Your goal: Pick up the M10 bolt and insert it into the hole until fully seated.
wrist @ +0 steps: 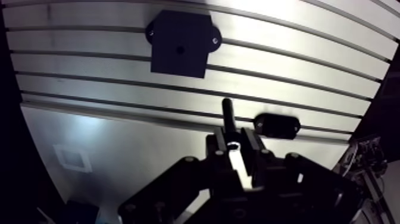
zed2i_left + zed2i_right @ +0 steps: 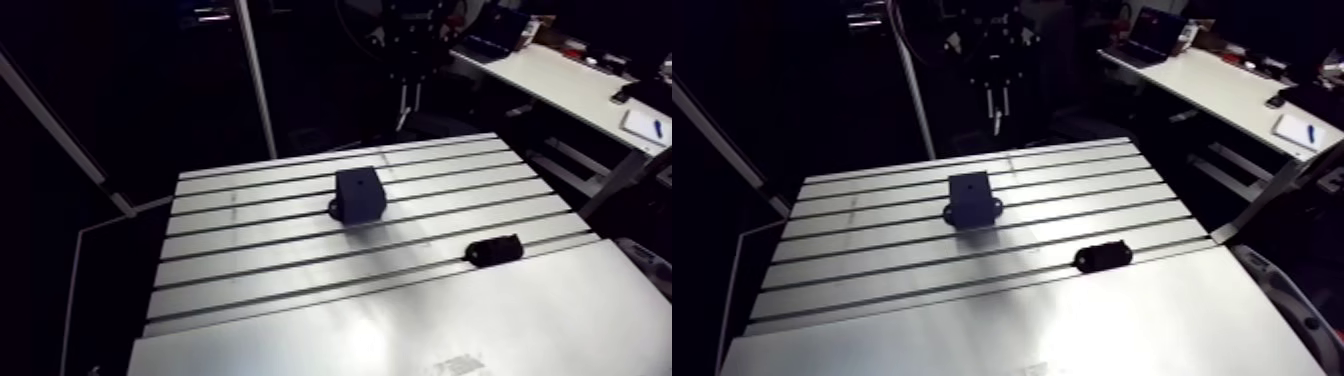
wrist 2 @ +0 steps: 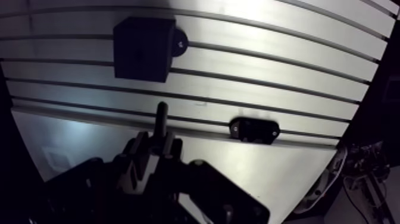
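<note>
A dark block (image 1: 189, 33) with a small hole (image 1: 179, 50) in its face and two mounting ears stands on the slotted table (image 1: 89, 77), well ahead of my gripper (image 1: 234, 142). The gripper is shut on a dark M10 bolt (image 1: 228, 114), whose shank sticks out past the fingertips toward the block. In the arm view the block (image 2: 359, 193) sits mid-table, and the gripper (image 2: 404, 100) hangs high above the table's far edge, small and dim.
A small black oblong part (image 1: 277, 126) lies on the table well away from the bolt's tip, also seen in the arm view (image 2: 493, 250) near the right edge. Smooth plate (image 2: 420, 320) fills the table's near side.
</note>
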